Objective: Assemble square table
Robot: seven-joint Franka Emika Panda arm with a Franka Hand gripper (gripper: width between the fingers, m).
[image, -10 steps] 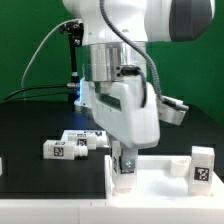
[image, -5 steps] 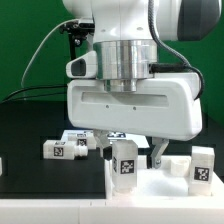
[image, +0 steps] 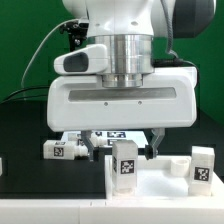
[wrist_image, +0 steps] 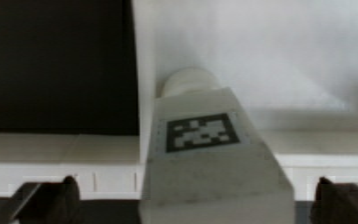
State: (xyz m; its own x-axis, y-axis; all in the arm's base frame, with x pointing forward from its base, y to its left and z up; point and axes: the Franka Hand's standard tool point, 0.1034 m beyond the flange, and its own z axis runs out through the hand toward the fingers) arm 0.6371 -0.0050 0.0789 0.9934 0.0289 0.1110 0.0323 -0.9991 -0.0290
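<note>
Black worktop point(image: 25, 130) carries everything. We see the square table top point(image: 165, 188) lying flat at the front of the exterior view. It looks like rigid white plastic, light but far too wide for the jaws, so we'd only take it by an edge or nudge it. The end effector point(image: 126, 150) hangs over it with jaws fully spread and holding nothing. The fingers point(image: 155, 147) sit either side of one upright leg point(image: 124, 166), with clear gaps both sides in the wrist view. That leg point(wrist_image: 194, 150) stands on the top near its corner on the exterior view's left. A second leg point(image: 203, 166) stands at the corner on the exterior view's right, and loose legs point(image: 60, 150) lie on the worktop behind. We judge the legs stiff, light and smooth, so likely slippery. Best grip is square across the flat sides, above the tag point(wrist_image: 201, 132), to keep the leg from tipping or twisting.
</note>
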